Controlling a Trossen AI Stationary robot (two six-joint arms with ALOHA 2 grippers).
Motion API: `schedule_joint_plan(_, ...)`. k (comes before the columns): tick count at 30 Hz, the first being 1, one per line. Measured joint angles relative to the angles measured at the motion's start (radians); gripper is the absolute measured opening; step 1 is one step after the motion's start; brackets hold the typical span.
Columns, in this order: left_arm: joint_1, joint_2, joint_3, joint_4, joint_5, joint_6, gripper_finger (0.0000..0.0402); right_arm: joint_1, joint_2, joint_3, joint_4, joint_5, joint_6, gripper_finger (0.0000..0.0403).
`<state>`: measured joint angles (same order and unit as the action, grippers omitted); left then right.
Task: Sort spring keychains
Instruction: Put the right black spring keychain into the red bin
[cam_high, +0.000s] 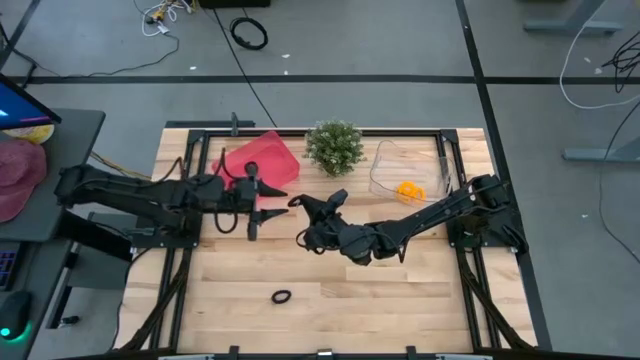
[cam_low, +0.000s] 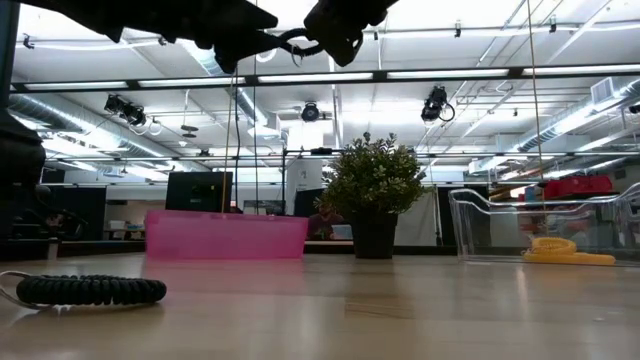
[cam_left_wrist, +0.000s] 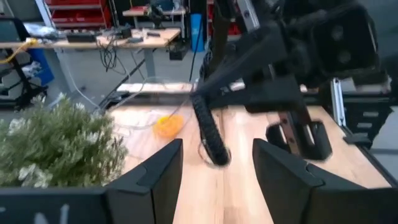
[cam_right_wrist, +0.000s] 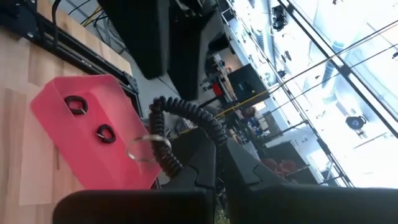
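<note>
My right gripper (cam_high: 303, 204) is high over the table's middle, shut on a black spring keychain (cam_right_wrist: 186, 115) with a metal ring (cam_right_wrist: 149, 149). My left gripper (cam_high: 268, 203) is open and level, facing it from the left. The keychain (cam_left_wrist: 208, 127) hangs ahead of my left fingers, apart from them. A second black keychain (cam_high: 281, 296) lies flat near the table's near edge (cam_low: 90, 290). Two black keychains (cam_right_wrist: 74, 104) (cam_right_wrist: 106, 132) lie in the pink tray (cam_high: 262, 158). Orange keychains (cam_high: 408, 190) lie in the clear container (cam_high: 410, 170). My right gripper pinches the black keychain's coil (cam_right_wrist: 171, 163) between its two fingers, coming from the table's right. The keychain is lifted clear of the table. Its loop and the metal ring stick out past the fingertips toward the left gripper.
A green potted plant (cam_high: 335, 147) stands at the far edge, between the pink tray and the clear container. A black frame rail (cam_high: 300, 131) borders the table. Bare wood (cam_high: 400, 290) lies across the near half.
</note>
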<state>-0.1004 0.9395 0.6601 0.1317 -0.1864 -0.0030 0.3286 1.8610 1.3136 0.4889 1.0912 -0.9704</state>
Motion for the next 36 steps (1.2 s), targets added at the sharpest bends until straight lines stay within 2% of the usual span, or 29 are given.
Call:
schedule_joint_plan(9,-0.004,0.071,0.0,0.091,-0.016,0.0,0.0197,0.003,0.0,0.0,-0.001,-0.013,0.011,0.0005)
schedule_joint_plan(15,-0.004,0.094,0.0,0.085,-0.057,0.021,0.0194,0.005,0.0,0.0,-0.001,-0.037,0.019,0.0005)
schedule_joint_plan(17,-0.004,0.102,0.0,0.091,-0.067,0.023,0.0178,0.005,0.0,0.0,-0.001,-0.037,0.019,0.0005)
schedule_joint_plan(19,-0.004,0.104,0.0,0.079,-0.075,0.023,0.0144,0.005,0.0,0.0,-0.001,-0.037,0.019,0.0005)
schedule_joint_plan(22,-0.004,0.104,0.0,0.075,-0.075,0.037,0.0049,0.005,0.0,0.0,0.0,-0.037,0.019,0.0011)
schedule_joint_plan(23,-0.005,0.104,0.0,0.071,-0.074,0.045,0.0029,0.005,0.0,0.0,0.002,-0.038,0.019,0.0015)
schedule_joint_plan(29,-0.01,0.103,0.0,0.07,-0.074,0.051,0.0021,0.005,0.0,0.0,0.003,-0.038,0.019,0.0049)
schedule_joint_plan(32,-0.01,0.103,0.0,0.062,-0.077,0.064,0.002,0.005,0.0,0.0,0.004,-0.026,0.072,0.0067)
schedule_joint_plan(36,-0.01,0.1,0.0,0.04,-0.125,0.079,0.002,0.005,-0.002,0.001,0.013,-0.004,0.066,0.0095)
